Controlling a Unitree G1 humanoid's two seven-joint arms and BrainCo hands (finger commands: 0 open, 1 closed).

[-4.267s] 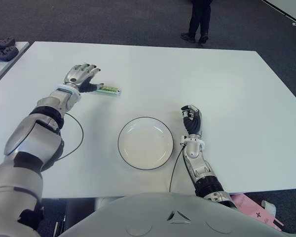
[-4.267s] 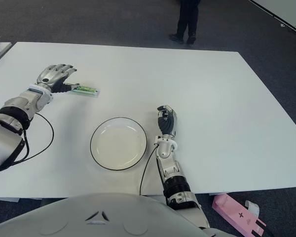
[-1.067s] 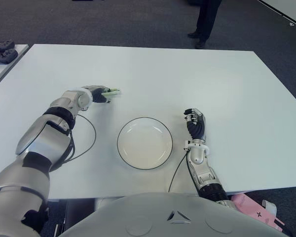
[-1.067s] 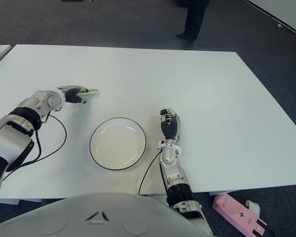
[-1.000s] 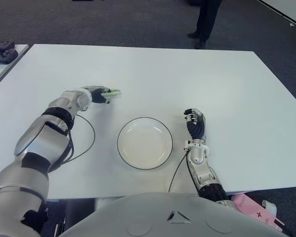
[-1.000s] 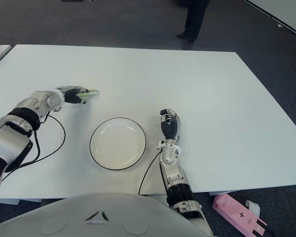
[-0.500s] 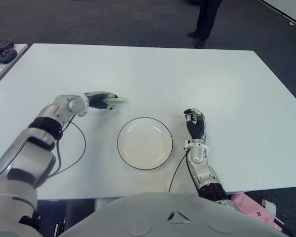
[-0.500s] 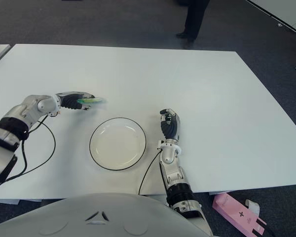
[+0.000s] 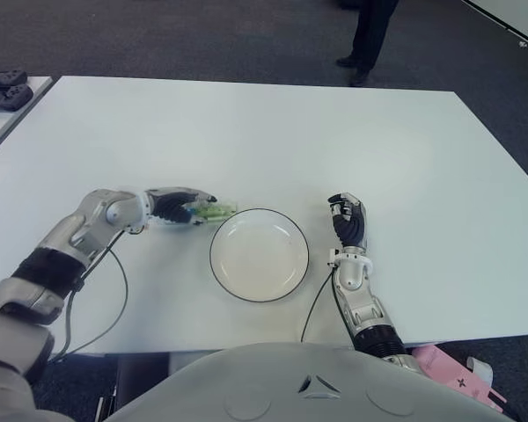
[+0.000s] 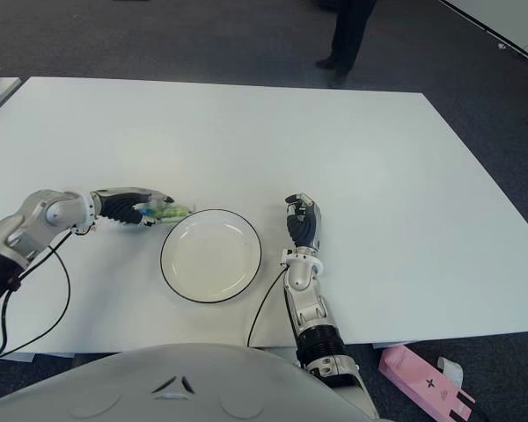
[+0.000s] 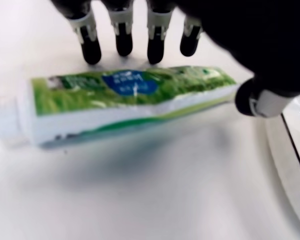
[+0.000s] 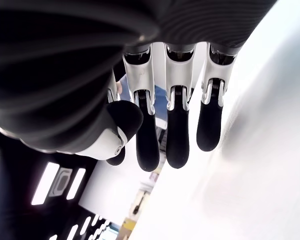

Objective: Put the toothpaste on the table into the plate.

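White worktop (image 9: pixel 273 123) w/ white plate (image 9: pixel 259 255) near front edge. L hand (image 9: pixel 178 206) just left of plate, fingers nearly open round green toothpaste (image 9: pixel 213 210), tube's tip at plate's rim, not in it yet. R hand (image 9: pixel 348 224) right of plate, fingers loosely bent, holding nothing.

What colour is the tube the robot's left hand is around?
Green and white toothpaste tube with a blue label patch, clearest in the left wrist view.
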